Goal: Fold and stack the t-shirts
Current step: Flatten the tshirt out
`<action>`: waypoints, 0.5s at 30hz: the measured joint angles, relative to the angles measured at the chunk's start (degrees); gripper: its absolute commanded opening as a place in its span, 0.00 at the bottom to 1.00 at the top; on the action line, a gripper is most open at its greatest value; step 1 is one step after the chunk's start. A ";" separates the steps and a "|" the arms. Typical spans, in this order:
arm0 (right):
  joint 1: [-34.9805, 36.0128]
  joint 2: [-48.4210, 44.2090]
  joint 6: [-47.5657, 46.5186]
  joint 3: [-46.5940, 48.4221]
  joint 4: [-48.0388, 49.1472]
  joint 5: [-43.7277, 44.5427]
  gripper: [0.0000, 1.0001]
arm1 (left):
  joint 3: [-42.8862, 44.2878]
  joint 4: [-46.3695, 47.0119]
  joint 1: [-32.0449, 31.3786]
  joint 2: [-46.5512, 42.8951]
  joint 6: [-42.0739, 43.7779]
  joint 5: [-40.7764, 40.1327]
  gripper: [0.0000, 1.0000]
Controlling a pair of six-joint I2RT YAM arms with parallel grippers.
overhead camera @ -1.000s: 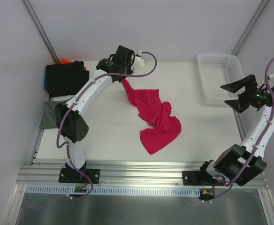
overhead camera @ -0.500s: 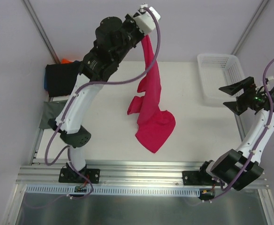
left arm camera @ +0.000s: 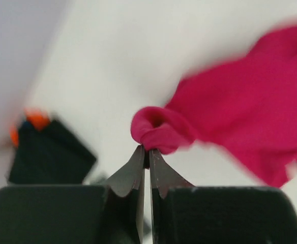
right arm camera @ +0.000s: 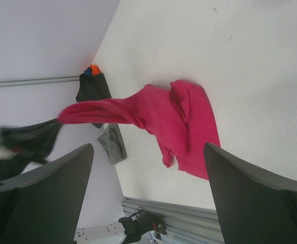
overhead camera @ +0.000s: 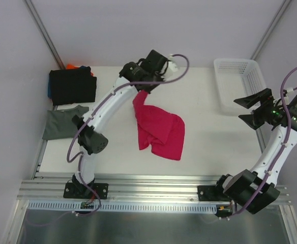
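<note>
A crimson-pink t-shirt point(overhead camera: 161, 129) lies bunched on the white table, with one end lifted off it. My left gripper point(overhead camera: 141, 93) is shut on that raised end; in the left wrist view the cloth point(left arm camera: 161, 127) bulges just past the pinched gripper point(left arm camera: 147, 151). At the back left sits a folded black shirt point(overhead camera: 72, 85) with orange point(overhead camera: 72, 66) showing behind it. A grey-green shirt point(overhead camera: 62, 122) lies flat in front of that pile. My right gripper point(overhead camera: 251, 108) hovers open at the right edge, well away from the pink shirt point(right arm camera: 184, 117), nothing between its fingers point(right arm camera: 62, 183).
A white mesh basket point(overhead camera: 233, 60) stands at the back right, just behind the right gripper. An aluminium rail point(overhead camera: 153, 183) runs along the near table edge. Grey walls close in the back and both sides.
The left arm swung the pink shirt high above the table, then brought it back down; the shirt now lies more spread out near the middle. The right arm hardly moved.
</note>
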 measured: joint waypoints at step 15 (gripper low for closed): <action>0.00 -4.68 0.87 -2.49 0.20 -1.57 0.94 | 16.52 44.06 -8.94 1.03 11.54 -1.73 0.00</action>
